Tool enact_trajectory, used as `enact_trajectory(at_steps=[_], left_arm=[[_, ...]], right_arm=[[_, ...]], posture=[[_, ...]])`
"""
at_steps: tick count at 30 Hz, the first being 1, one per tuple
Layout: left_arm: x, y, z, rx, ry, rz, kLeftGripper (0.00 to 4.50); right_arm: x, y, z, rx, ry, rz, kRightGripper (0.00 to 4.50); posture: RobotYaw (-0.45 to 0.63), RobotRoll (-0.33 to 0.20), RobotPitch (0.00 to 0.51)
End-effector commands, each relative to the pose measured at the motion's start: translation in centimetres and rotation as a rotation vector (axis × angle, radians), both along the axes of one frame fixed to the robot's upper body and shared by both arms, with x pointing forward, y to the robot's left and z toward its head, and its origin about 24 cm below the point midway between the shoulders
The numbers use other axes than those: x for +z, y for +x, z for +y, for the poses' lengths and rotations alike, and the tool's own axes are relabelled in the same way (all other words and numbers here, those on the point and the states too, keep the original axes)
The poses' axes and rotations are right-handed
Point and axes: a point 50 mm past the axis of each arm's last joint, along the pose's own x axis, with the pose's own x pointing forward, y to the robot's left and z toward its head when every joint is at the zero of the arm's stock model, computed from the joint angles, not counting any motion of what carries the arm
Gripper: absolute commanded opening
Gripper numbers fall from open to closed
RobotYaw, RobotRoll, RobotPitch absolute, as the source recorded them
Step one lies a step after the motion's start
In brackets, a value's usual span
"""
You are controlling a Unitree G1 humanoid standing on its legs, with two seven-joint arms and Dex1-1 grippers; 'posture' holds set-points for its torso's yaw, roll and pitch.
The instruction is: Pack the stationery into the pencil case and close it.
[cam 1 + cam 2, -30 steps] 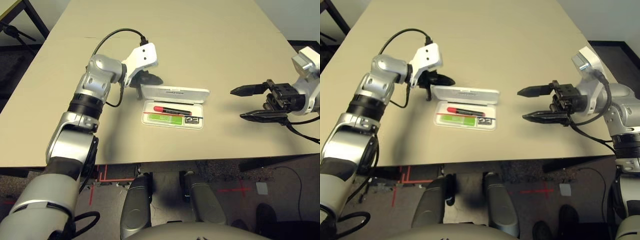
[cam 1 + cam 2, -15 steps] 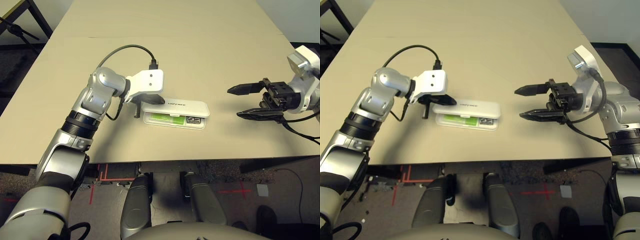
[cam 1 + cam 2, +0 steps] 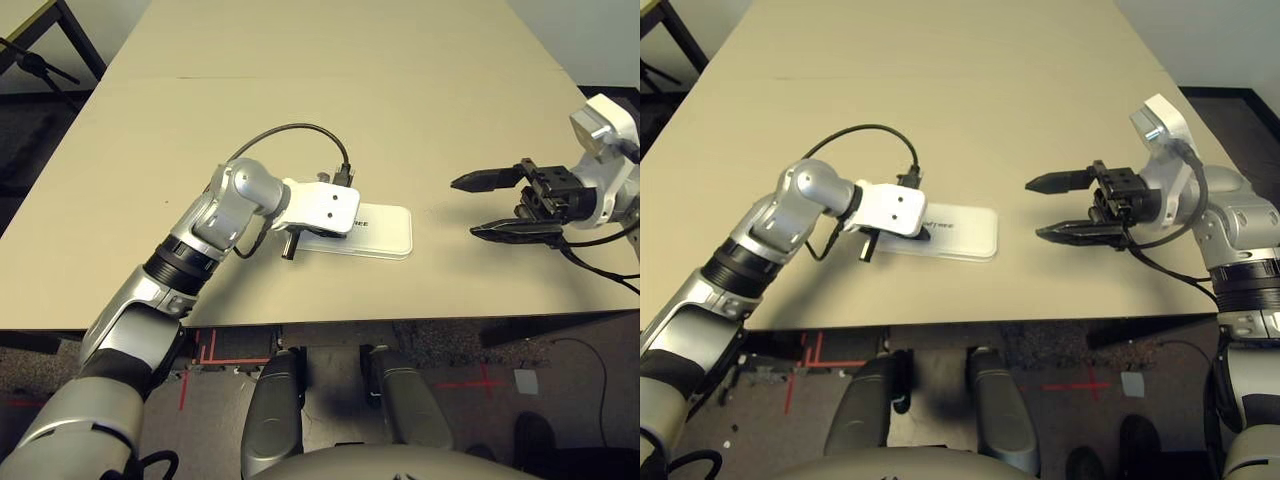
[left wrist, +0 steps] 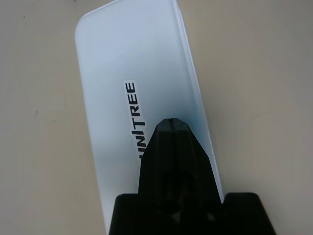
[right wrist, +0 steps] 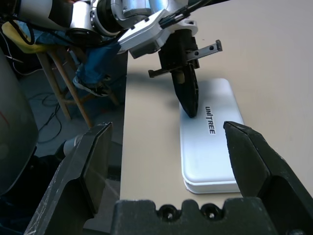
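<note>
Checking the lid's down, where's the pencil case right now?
The pencil case lies shut on the table's near middle, under the shut left gripper pressing its lid.

Left hand (image 5: 190, 105) on pencil case (image 3: 385, 231), right hand (image 3: 492, 205) well right

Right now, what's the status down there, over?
Left gripper shut, tip pressing on pencil case lid. Right gripper open, hovering apart. Case lid down flat. Nothing in the way.

My arms are silver with black joint bands; a black cable (image 3: 290, 135) loops to the white left wrist housing (image 3: 325, 208).
</note>
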Motion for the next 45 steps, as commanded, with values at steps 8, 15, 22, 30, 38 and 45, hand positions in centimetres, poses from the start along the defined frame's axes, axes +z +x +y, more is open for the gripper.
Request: enact_trajectory(at_steps=[8,15,22,30,38,45], left_arm=[[0.3,0.9,-0.3,0.242,-0.320,0.184,1.36],[1.6,2.7,4.2,0.683,-0.760,0.056,4.18],[1.8,3.0,12.2,1.207,-1.163,-0.251,4.46],[-0.5,0.9,17.6,1.500,-1.294,-0.493,4.46],[-2.2,-0.4,18.2,1.593,-1.316,-0.504,4.46],[-2.3,-0.2,18.3,1.574,-1.326,-0.497,4.46]], right_arm=[[-0.2,0.6,0.4,-0.083,0.082,-0.036,4.50],[-0.6,2.3,0.1,-0.388,0.138,-0.079,4.50],[-1.3,5.0,-0.6,-0.798,0.282,-0.183,4.50],[-4.1,7.0,-3.0,-1.311,0.217,-0.220,4.50],[-5.4,6.8,-4.8,-1.536,0.214,-0.231,4.50],[-6.0,6.3,-5.8,-1.686,0.259,-0.248,4.50]], posture=[[-0.05,0.000,0.176],[-0.03,0.000,0.182],[-0.01,0.000,0.183],[-0.01,0.000,0.182],[-0.02,0.000,0.179],[-0.03,0.000,0.183]])
